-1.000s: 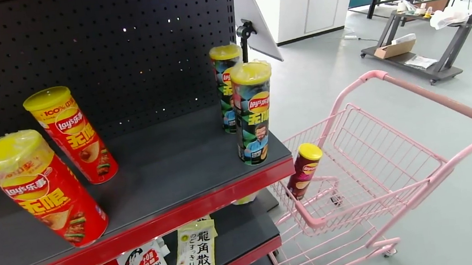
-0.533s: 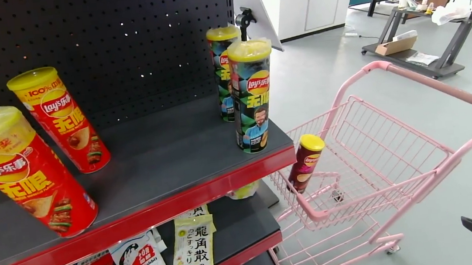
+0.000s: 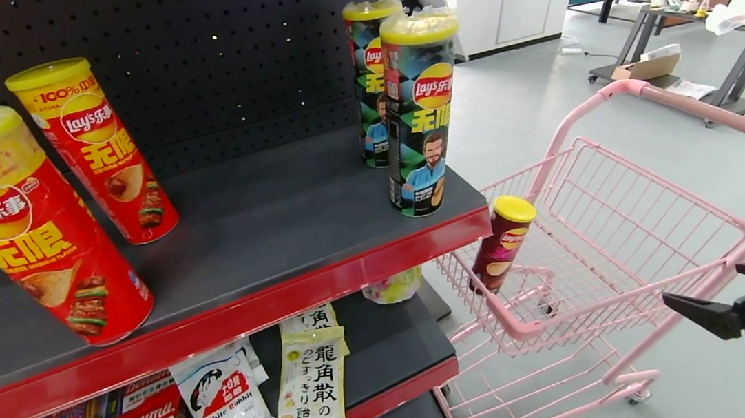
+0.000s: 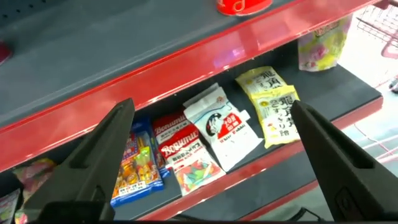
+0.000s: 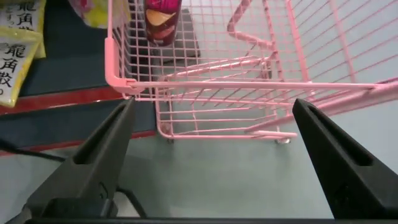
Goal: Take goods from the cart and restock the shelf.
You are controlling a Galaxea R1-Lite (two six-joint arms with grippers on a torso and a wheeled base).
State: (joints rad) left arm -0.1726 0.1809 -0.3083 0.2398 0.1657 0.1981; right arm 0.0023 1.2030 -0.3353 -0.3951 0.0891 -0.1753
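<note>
Right gripper point(image 3: 701, 282), spread, has pushed in toward the cart point(image 3: 694, 104), partly cut off; left gripper point(image 4: 211, 104) spread.

pink cart point(image 3: 629, 210), maroon can point(image 3: 502, 245), 2 red cans point(image 3: 97, 155).

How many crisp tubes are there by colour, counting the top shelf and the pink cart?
Red cardboard tubes with yellow lids, on the dark top shelf: 2
Green-and-black cardboard tubes with yellow lids, on that shelf: 2
Maroon cardboard tube with yellow lid, in the pink wire cart: 1
Total: 5
</note>
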